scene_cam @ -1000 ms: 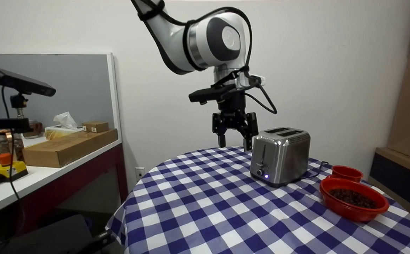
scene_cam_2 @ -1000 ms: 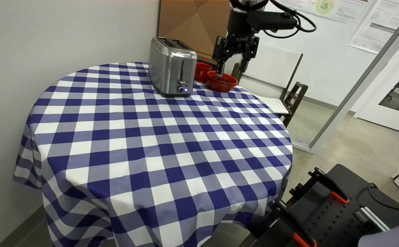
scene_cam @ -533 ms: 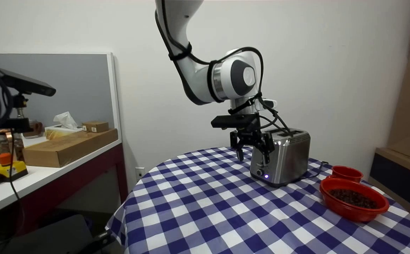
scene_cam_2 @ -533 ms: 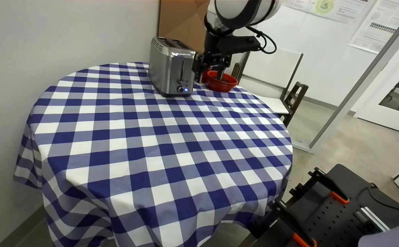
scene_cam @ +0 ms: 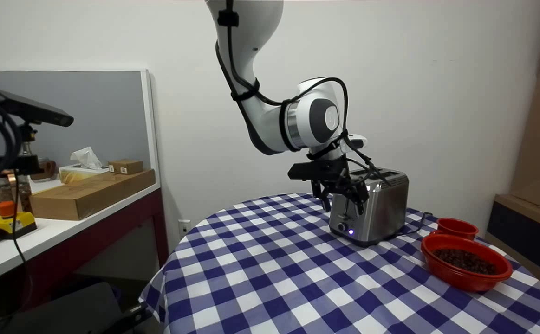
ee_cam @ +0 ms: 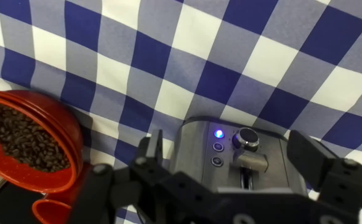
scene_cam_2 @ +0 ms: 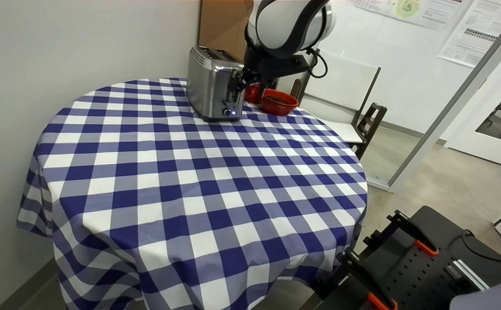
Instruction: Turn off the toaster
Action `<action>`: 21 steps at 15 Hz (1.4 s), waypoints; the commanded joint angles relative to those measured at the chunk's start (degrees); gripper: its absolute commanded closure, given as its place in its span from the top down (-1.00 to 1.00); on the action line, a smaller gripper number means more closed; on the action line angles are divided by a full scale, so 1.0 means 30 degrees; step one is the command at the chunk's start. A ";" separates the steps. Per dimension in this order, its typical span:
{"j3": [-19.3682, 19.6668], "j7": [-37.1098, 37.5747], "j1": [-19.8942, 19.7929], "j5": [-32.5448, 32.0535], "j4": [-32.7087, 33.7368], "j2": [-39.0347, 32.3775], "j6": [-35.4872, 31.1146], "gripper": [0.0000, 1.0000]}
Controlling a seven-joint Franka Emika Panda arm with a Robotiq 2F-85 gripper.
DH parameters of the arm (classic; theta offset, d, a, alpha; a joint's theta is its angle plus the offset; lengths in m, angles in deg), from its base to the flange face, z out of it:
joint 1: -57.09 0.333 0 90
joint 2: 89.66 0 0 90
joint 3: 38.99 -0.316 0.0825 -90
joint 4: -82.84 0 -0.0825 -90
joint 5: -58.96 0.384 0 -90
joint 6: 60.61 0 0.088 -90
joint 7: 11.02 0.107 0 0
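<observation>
Toaster (scene_cam: 382, 209), boxy brushed silver metal: lit, on blue-white checked tablecloth (scene_cam: 260, 264)

Wrist view, left to right: round red bowl (ee_cam: 65, 126) of brown beans (ee_cam: 26, 141); blue-lit round button (ee_cam: 218, 133), likely cancel; black-topped chrome knob (ee_cam: 248, 137). Black two-fingered gripper (ee_cam: 226, 139) stands wide, astride both controls; contact unclear. Advise: narrow it, square one tip to button, press gently, spare knob.

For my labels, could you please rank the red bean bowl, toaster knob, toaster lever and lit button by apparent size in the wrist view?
Red bean bowl
Knob and lever, too alike to rank
Lit button
</observation>
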 commanded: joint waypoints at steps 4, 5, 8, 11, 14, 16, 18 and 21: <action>0.1191 -0.0104 0.0355 -0.0052 0.0003 -0.0575 -0.1809 1.00; 0.1305 -0.0103 0.0355 -0.0033 0.0039 -0.0738 -0.1958 1.00; 0.1155 -0.0423 -0.0079 0.0493 0.0264 -0.1581 -0.2415 1.00; 0.1148 -0.0561 -0.0340 0.0859 0.0522 -0.2399 -0.3014 1.00; 0.1680 -0.0358 -0.0086 0.0906 0.0653 -0.3003 -0.3954 1.00; 0.1984 -0.0342 0.0075 0.1046 0.0718 -0.3315 -0.4593 1.00; 0.2051 -0.0451 0.0111 0.1316 0.0777 -0.3537 -0.5037 1.00; 0.1950 -0.0646 0.0132 0.1771 0.0890 -0.3805 -0.5381 1.00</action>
